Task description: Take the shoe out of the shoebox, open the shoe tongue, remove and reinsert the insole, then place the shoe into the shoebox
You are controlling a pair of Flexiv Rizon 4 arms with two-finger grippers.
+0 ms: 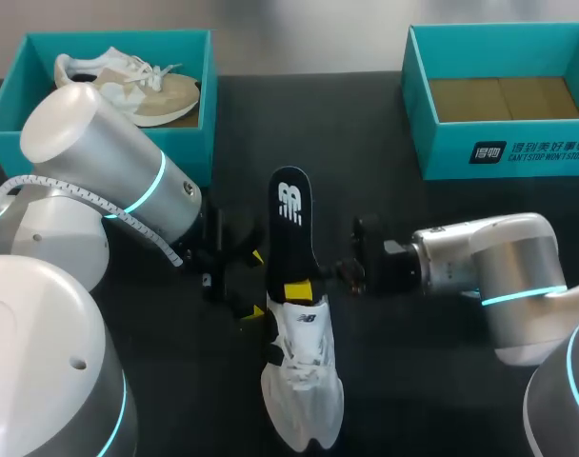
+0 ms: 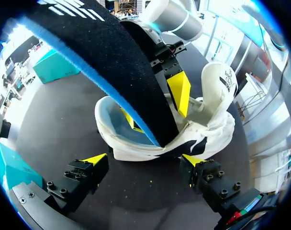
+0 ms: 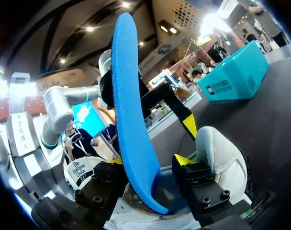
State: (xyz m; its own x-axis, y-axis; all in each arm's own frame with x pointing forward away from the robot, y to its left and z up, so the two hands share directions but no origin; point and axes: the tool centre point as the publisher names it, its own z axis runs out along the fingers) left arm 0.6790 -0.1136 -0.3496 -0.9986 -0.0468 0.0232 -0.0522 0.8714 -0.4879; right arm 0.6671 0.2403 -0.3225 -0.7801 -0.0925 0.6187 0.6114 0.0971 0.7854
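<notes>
A white shoe (image 1: 304,381) lies at the table's near middle, toe toward the front edge. Its insole (image 1: 289,224), black on top and blue underneath, sticks out of the shoe's opening and points toward the far side. My right gripper (image 1: 304,286) stands open, its fingers on either side of the insole (image 3: 128,96) at the shoe's collar (image 3: 217,153), with a small gap at one finger. My left gripper (image 1: 256,284) is open wide just left of the shoe (image 2: 212,120), beside its collar, and nothing is between its fingers (image 2: 95,160).
A teal box (image 1: 9,119) at the back left holds a beige shoe (image 1: 142,90). A second teal shoebox (image 1: 504,152) at the back right has only a brown cardboard floor. Bare black table lies between the boxes and ahead of the insole's tip.
</notes>
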